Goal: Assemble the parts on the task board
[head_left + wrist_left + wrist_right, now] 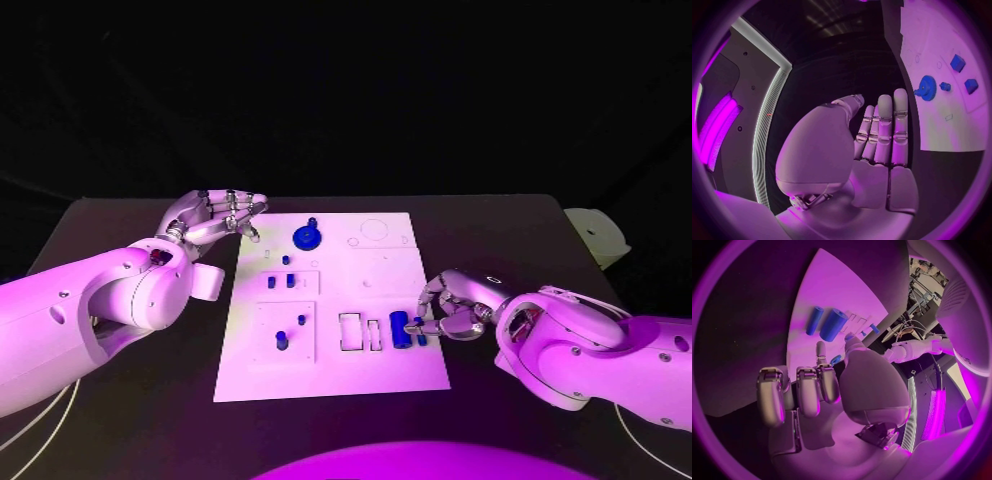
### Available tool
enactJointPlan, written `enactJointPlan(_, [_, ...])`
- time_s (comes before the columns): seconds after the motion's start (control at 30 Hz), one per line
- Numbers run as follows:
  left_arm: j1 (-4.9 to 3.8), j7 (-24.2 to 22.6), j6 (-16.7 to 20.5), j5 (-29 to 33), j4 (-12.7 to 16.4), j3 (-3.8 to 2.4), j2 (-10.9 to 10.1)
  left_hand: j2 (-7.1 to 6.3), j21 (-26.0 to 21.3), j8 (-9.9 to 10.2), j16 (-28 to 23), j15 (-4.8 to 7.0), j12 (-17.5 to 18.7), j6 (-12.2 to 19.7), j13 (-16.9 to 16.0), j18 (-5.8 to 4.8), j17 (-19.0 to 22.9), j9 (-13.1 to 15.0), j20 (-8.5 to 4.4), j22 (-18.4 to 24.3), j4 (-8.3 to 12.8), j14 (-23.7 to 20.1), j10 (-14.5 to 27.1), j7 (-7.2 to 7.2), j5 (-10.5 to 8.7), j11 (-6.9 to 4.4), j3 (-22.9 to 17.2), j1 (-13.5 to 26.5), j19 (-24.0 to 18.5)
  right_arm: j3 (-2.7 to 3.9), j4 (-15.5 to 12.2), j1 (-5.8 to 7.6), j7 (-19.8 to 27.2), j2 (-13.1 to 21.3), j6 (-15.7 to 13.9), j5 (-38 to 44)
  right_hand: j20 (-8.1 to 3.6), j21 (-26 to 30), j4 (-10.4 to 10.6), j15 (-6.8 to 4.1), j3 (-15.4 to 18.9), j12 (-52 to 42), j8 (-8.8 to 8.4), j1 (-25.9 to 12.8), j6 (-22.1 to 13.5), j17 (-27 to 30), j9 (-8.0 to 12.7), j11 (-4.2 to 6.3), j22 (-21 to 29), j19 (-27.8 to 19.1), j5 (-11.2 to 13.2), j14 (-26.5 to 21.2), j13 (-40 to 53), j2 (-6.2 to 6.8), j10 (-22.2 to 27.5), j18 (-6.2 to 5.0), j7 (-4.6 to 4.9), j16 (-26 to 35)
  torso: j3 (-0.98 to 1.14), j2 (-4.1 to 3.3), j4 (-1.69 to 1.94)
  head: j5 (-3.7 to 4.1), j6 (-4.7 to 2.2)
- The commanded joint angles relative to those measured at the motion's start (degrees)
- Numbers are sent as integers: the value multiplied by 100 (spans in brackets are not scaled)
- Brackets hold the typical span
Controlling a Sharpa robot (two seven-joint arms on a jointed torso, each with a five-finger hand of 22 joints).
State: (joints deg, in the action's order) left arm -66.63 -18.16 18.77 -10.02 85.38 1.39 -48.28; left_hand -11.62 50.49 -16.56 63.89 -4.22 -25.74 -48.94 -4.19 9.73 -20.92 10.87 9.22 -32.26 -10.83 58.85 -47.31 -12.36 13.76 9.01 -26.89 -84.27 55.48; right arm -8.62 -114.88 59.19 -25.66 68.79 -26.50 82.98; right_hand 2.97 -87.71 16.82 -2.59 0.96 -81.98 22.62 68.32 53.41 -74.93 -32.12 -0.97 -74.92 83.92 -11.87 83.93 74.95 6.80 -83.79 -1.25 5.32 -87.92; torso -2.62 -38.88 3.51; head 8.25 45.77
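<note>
At the white board's [332,350] right edge, the robot's right hand [459,307] hovers over a small blue peg [421,327], holding nothing, just beside a blue cylinder [400,323] lying near the board's slots. The left hand [216,215] hovers at the board's far-left corner, fingers straight and together, holding nothing. A blue gear [307,237] lies on the far part of the board.

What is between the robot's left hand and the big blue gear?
Nothing but bare board. In the head view the left hand is at the task board's far left corner, and plain white surface runs from it to the blue gear.
</note>
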Motion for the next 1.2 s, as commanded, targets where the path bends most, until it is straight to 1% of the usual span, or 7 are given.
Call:
enactJointPlan(0.03, [7,-133,-90,80,30,-4,-6,5,-35,-27,10,0,-24,31,-7,84,10,6,-2,9,-4,-28,14,5,-9,-15,-15,59,-30,-1,43,-33,-299,-82,-124,303,4,-30,-1,-41,39,-13,32,-57,-23,-873,-7,9,-1444,554,-38,491,844,3,-168,84,3,-27,-9,-2,9,-10,11])
enactJointPlan(0.2, [8,-127,-99,84,41,-4,-15,5,-35,-27,10,0,-24,31,-7,84,10,6,-2,9,-4,-28,14,5,-9,-15,-15,59,-30,-1,119,-107,-350,-233,-123,337,3,-27,-1,-42,59,-7,42,-68,-15,-874,-11,11,-1444,553,-44,491,840,-20,-165,83,0,-27,-5,-1,-5,-34,22])
enactJointPlan(0.47, [9,-106,-115,86,58,-4,-26,5,-37,-32,12,0,-31,29,-8,84,10,7,-2,10,-6,-28,13,7,-9,-17,-14,68,-31,0,210,-207,-401,-397,-73,380,2,-28,0,-44,73,-5,48,-76,-10,-879,-14,13,-1444,554,-46,492,839,-33,-164,83,-2,-28,-5,7,0,-77,51])
enactJointPlan(0.63, [9,-96,-121,86,62,-4,-31,5,-38,-35,13,1,-33,28,-8,85,11,8,-2,11,-6,-29,15,8,-9,-17,-14,73,-32,0,266,-245,-432,-478,61,414,1,-28,2,-46,98,-1,56,-95,-7,-882,-17,15,-1444,554,-47,492,837,-53,-161,83,-5,-29,-13,12,-4,-91,70])
enactJointPlan(0.87, [9,-82,-133,86,68,-4,-38,5,-38,-35,13,1,-33,28,-8,85,11,8,-2,11,-6,-29,15,8,-9,-17,-14,73,-32,0,374,-314,-467,-586,212,534,0,-25,0,-48,122,4,67,-109,3,-871,-21,19,-1444,553,-45,490,835,-81,-159,83,-10,-26,-12,15,-9,-117,80])
enactJointPlan(1.07, [9,-67,-145,86,69,-4,-36,4,-40,-43,16,1,-36,25,-8,85,11,10,-2,12,-4,-31,24,9,-8,-18,-15,80,-34,1,456,-378,-497,-702,137,587,-10,-26,-13,-61,147,4,108,-32,37,-866,-37,35,-1445,553,-119,488,840,-188,-160,83,-29,-24,-9,19,7,-104,74])
enactJointPlan(1.2, [9,-61,-151,86,68,-4,-33,2,-41,-45,16,1,-35,24,-7,85,12,11,-2,13,-3,-32,29,10,-8,-18,-15,82,-34,1,485,-394,-510,-755,47,588,-24,-38,-20,-77,160,-13,140,91,61,-875,-45,52,-1450,556,-318,490,860,-292,-173,85,-47,-27,-16,29,0,-115,82])
